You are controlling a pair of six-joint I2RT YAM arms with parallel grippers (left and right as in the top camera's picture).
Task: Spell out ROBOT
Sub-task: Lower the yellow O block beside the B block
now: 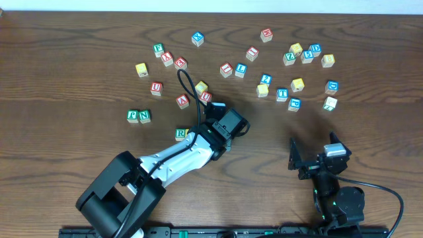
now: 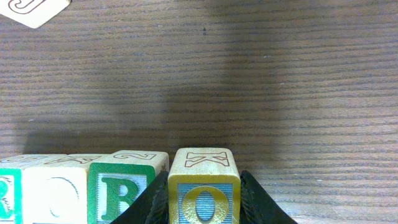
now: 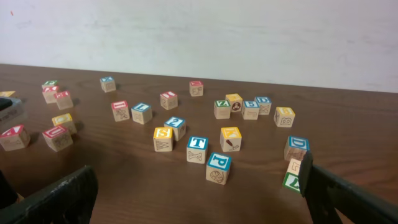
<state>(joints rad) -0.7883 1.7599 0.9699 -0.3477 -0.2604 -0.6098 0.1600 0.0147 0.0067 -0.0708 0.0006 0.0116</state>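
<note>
The left wrist view shows my left gripper shut on a yellow-faced O cube, one black finger on each side of it. This cube rests on the table at the right end of a row. To its left stand a green-bordered B cube, a pale O cube and the edge of a green-bordered cube. Overhead, only the R cube and the edge of the next cube of that row show beside the left arm. The blue-bordered T cube sits among loose cubes. My right gripper is open and holds nothing.
Many loose letter cubes lie across the far half of the table. They include green F and N cubes, red-lettered cubes near the left arm, and a blue P cube in front of the right gripper. A black cable arcs over the table.
</note>
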